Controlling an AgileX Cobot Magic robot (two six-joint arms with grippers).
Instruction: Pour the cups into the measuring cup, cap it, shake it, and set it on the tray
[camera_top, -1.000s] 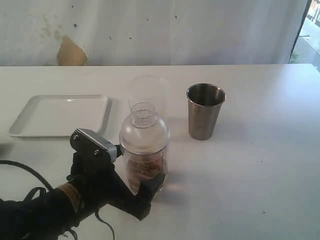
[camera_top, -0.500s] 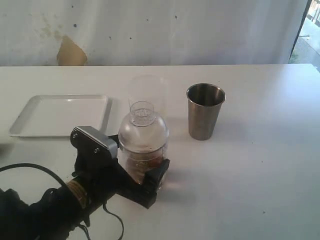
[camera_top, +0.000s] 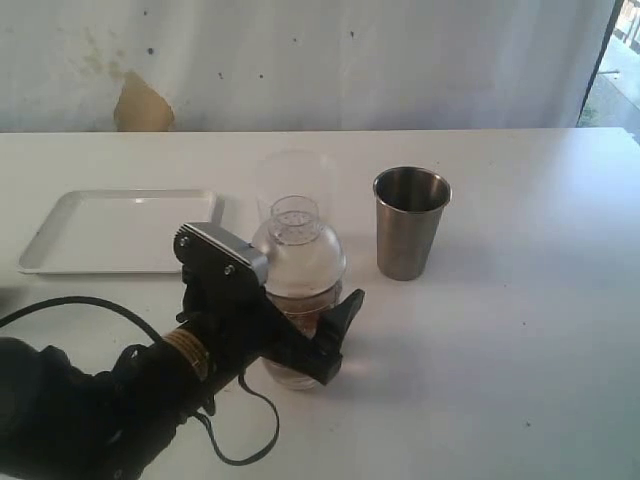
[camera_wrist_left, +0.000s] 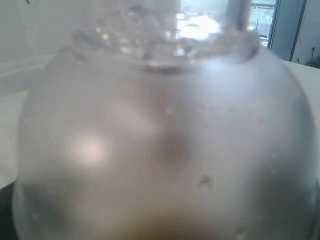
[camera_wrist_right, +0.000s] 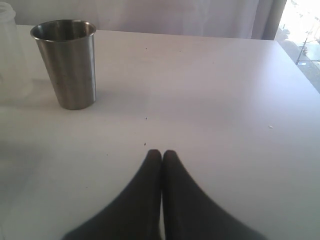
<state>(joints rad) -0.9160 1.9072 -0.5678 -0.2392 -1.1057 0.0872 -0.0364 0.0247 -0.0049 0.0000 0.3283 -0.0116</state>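
Tall clear plastic measuring cup (camera_top: 305, 300) upright, capped by domed lid (camera_top: 297, 250), brown contents, tapered steel tumbler (camera_top: 411, 222) upright nearby, white rectangular tray (camera_top: 120, 230) apart.

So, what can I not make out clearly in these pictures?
1. Lower part of the measuring cup: exterior view, hidden by the left tool and its arm; contact cannot be told.
2. Left wrist view: the domed lid fills it, blurred; only edges of the tool show.
3. The frosted cup: exterior view, partly behind the lid; right wrist view, cut by the edge.
4. Inside bottom of the steel tumbler: hidden by its own wall.
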